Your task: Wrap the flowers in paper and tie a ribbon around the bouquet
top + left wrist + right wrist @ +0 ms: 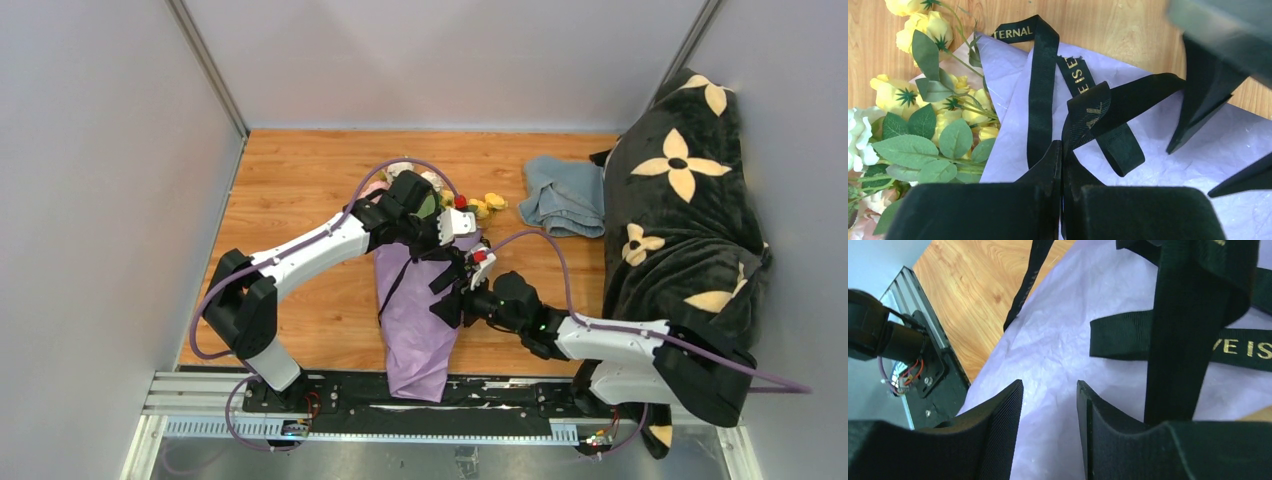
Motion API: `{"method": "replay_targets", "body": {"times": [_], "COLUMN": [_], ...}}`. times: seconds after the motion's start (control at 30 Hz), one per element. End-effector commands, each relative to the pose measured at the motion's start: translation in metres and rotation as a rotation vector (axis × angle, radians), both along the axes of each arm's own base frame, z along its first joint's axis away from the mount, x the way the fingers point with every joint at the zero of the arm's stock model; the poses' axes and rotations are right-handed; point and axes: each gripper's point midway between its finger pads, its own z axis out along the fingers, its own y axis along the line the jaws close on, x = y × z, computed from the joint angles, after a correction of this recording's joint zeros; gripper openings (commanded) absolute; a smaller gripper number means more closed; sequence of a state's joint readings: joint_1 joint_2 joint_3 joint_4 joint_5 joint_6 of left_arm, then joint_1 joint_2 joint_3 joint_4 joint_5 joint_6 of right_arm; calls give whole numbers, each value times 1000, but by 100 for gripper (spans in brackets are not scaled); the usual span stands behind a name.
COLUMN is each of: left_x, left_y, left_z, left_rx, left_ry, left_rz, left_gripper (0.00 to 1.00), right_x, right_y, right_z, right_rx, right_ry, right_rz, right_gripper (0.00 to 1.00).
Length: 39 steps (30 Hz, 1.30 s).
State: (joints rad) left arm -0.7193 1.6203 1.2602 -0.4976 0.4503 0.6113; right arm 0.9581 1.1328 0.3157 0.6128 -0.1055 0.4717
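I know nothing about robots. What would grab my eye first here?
The purple paper cone in the middle of the wooden table, yellow and white flowers spilling from its far end. A black ribbon with gold lettering loops across it, pinched in the left tool; the right tool hangs open above the paper. At the right lies a dark blanket with big cream petal shapes.

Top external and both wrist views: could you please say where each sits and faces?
Top external: above, behind the bases, looking down on the table; both arms show.
Left wrist: on the left arm, facing the flowers; left gripper shut on the ribbon.
Right wrist: on the right arm, facing the paper; right gripper open.
Both wrist views share ribbon and paper.
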Motion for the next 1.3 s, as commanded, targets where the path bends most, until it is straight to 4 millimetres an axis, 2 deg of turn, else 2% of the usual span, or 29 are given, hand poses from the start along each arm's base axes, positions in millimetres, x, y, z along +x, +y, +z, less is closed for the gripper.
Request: {"method": "replay_targets", "body": {"times": [0.0, 0.03, 0.13, 0.23, 0.33, 0.47, 0.6, 0.73, 0.8, 0.83, 0.93, 0.97, 1.03, 1.07, 1.13, 1.2, 1.27], "left_x": [6, 6, 5, 3, 2, -1, -3, -6, -8, -9, -10, -11, -10, -9, -8, -13, -27], "left_y": [-6, -6, -6, -5, -4, -3, -3, -4, -4, -3, -1, 0, 4, 5, 10, 14, 18], "left_z": [6, 6, 7, 6, 5, 5, 7, 8, 7, 7, 4, 3, 1, 0, -4, -5, -6], "left_rx": [-23, -24, -24, -23, -20, -19, -26, -32, -32, -33, -25, -20, 0, 9, 33, 48, 72], "left_ry": [-3, -3, 2, 6, 10, 20, 23, 37, 46, 47, 51, 51, 42, 39, 36, 53, 80], "left_rz": [9, 10, 7, 5, 6, 4, 0, -5, -10, -12, -10, -7, -5, -2, 21, 19, -33], "left_gripper": [0, 0, 0, 0, 0, 0, 0, 0, 0, 0, 0, 0, 0, 1, 11, 26, 40], "right_x": [15, 20, 38, 48, 56, 66, 77, 83, 84, 84, 86, 86, 83, 79, 68, 55, 41], "right_y": [19, 17, 9, 11, 13, 6, -5, 5, 13, 15, 14, 10, 3, -2, -12, -20, -26], "right_z": [17, 13, 9, 9, 2, -7, -16, -10, -10, -10, -11, -12, -11, -16, -22, -25, -35], "right_rx": [100, 87, 56, 42, 29, 10, -18, 44, 49, 53, 75, 80, 84, 67, 32, 10, -24], "right_ry": [31, 37, 37, 26, 52, 101, 113, 98, 104, 104, 97, 98, 118, 149, 211, 259, 316], "right_rz": [-69, -100, -215, -249, -281, -368, -450, -422, -399, -388, -377, -381, -354, -337, -298, -250, -196], "right_gripper": [51, 57, 66, 68, 66, 57, 57, 54, 49, 42, 7, 0, 0, 0, 0, 0, 0]}}
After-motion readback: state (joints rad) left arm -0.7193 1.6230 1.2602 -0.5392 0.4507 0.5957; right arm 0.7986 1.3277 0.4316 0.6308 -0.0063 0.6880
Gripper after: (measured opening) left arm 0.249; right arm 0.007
